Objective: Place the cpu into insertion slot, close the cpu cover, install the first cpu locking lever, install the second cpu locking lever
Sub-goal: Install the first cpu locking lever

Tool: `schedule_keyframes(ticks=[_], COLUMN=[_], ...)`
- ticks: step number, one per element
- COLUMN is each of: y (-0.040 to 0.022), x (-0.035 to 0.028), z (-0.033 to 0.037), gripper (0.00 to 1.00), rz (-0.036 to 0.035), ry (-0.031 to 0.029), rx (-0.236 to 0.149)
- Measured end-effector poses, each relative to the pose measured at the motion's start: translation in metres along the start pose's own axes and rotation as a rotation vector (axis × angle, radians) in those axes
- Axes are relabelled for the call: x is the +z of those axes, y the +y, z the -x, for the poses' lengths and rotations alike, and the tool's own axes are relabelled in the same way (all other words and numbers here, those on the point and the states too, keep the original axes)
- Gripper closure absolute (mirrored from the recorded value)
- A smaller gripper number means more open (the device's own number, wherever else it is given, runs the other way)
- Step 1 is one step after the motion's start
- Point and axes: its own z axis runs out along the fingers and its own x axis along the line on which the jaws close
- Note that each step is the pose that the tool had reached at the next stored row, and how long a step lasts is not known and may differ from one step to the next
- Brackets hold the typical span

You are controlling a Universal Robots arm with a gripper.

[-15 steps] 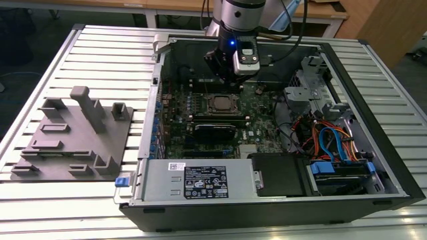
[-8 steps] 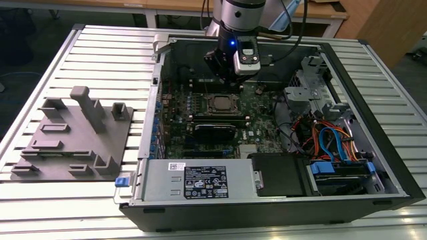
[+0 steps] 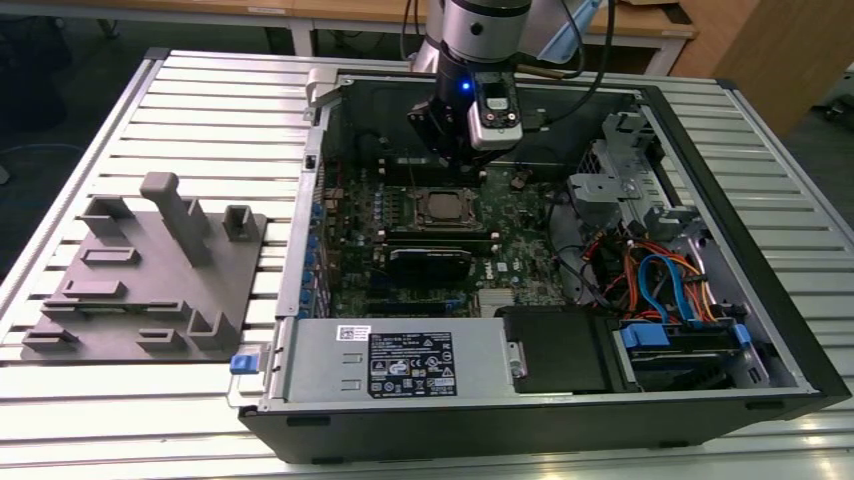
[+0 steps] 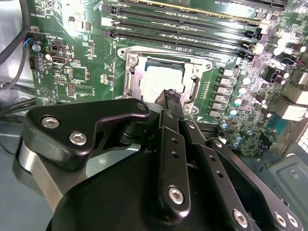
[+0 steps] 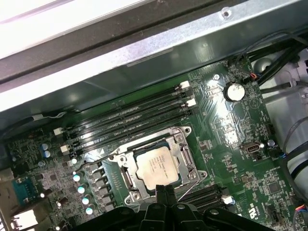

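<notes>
The cpu (image 5: 155, 166) (image 4: 161, 82) lies flat in the insertion slot (image 3: 437, 207) on the green board, its silver top facing up. The cpu cover (image 5: 179, 156) (image 4: 195, 77), a silver frame, lies down around it, with the chip showing through its window. A thin wire lever (image 5: 192, 185) runs slanted beside the socket's edge; I cannot tell whether it is latched. My gripper (image 5: 163, 191) (image 4: 171, 95) (image 3: 451, 160) hovers just above the socket's edge, fingers pressed together and holding nothing.
Long black memory slots (image 5: 130, 113) run beside the socket. A black card (image 3: 430, 262), the power supply (image 3: 400, 365) and a bundle of cables (image 3: 654, 280) sit inside the case. A grey fixture (image 3: 147, 270) stands on the slatted table at the exterior view's left.
</notes>
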Motion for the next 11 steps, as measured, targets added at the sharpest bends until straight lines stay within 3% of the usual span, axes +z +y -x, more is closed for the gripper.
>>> schedule_keyframes(ticks=[11], y=[0.0], x=[0.0], z=[0.0], gripper=[0.89], rz=[-0.0002], ry=[-0.0006], rx=[-0.023])
